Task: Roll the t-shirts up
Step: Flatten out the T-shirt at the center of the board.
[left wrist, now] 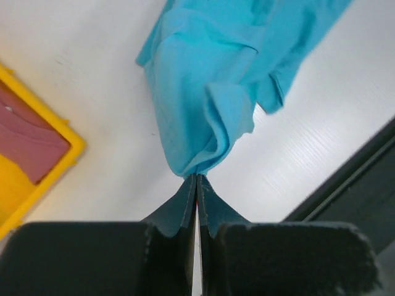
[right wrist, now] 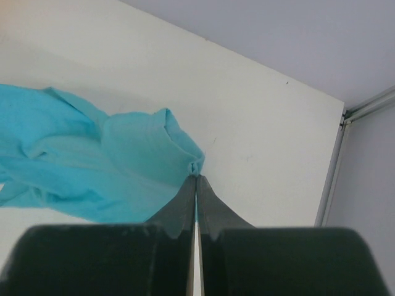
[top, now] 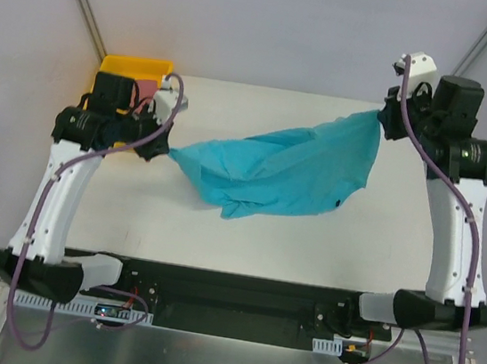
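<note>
From above, the teal-blue t-shirt (top: 286,165) is stretched across the table (top: 307,244), right of the yellow tray (top: 133,66). The left gripper (top: 165,149) pinches the corner nearest the tray and the right gripper (top: 382,119) clamps the corner farthest from it. On the left wrist view, the jaws are shut on bunched teal cloth, and the red-pink t-shirt (left wrist: 28,145) lies inside the tray alongside. On the right wrist view, the jaws are closed on a teal corner, with white table beyond.

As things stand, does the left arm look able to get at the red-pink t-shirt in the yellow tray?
Probably not yet: the left tool is shut on the teal t-shirt. The red-pink t-shirt lies in the yellow tray close by.
</note>
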